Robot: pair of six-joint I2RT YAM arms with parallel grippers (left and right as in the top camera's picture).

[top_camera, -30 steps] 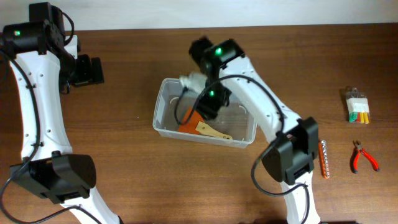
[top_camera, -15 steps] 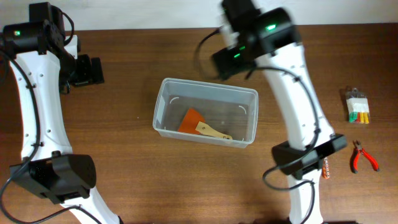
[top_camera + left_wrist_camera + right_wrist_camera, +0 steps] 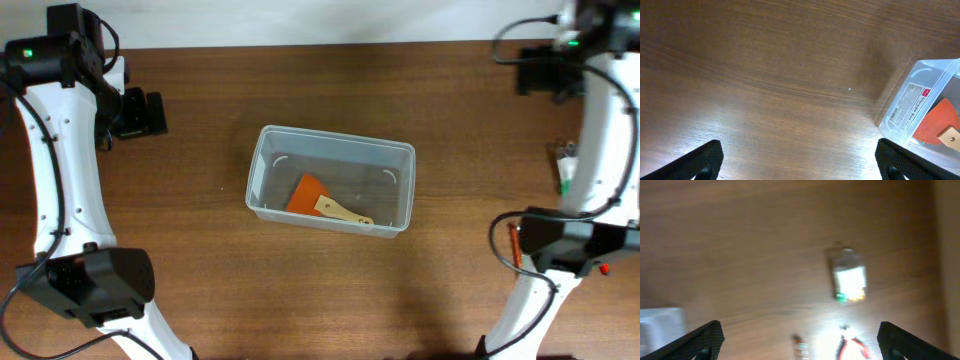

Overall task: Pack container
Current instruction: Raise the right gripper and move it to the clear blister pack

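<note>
Right hand [image 3: 540,78] spread wide, empty, high near the small pack [image 3: 850,282]; I'd centre over it, drop straight, straddle its narrow sides, then carry it to the container [image 3: 335,138].

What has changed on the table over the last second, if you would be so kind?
The right gripper has lifted out of the container and swung away to the far right corner of the table, open and empty. The orange scraper it was hovering over stayed lying in the container, which has not shifted. The left gripper stayed open at the far left.
</note>
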